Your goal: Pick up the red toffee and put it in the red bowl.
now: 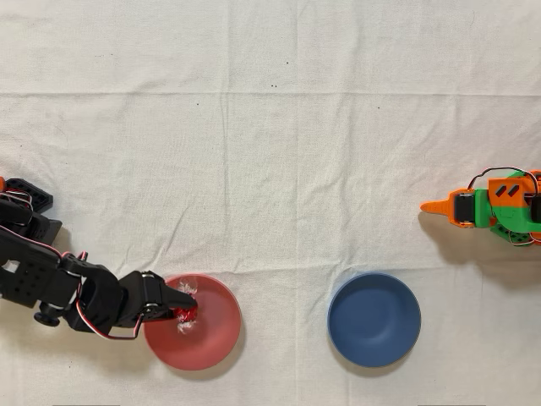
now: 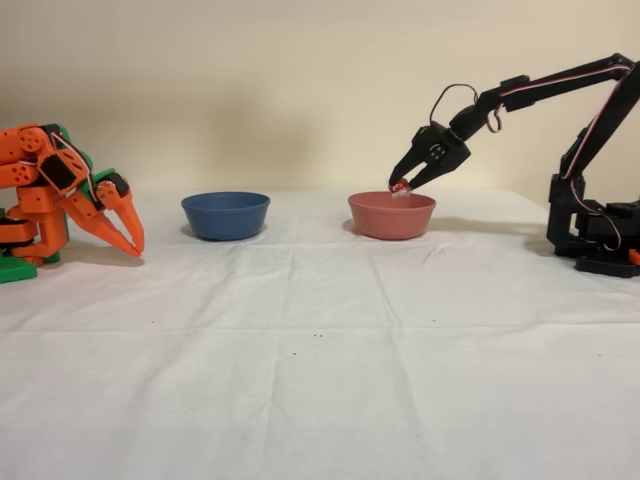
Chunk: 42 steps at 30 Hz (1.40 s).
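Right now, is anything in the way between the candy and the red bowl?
No, nothing visible is. The claw holds the red toffee just above the red bowl; from overhead it sits over the bowl's left side. Below it there is only the red bowl. The blue bowl stands well apart.

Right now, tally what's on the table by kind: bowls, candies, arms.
Bowls: 2, the red bowl and the blue bowl
Candies: 1, the red toffee, held in the gripper over the red bowl
Arms: 2, the black arm and the idle orange arm
Total: 5
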Tool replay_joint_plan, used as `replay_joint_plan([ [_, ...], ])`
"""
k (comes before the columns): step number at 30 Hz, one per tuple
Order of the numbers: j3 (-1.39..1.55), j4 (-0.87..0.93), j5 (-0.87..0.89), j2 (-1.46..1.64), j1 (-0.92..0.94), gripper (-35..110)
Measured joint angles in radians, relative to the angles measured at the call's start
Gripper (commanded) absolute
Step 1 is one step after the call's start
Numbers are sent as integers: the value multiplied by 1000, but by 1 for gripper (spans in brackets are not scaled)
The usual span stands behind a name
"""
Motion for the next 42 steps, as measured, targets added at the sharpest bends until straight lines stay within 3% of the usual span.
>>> replay_joint_plan([
  [35, -97, -49, -8, -118, 41, 27],
  [42, -141, 66, 31, -49, 40, 27],
])
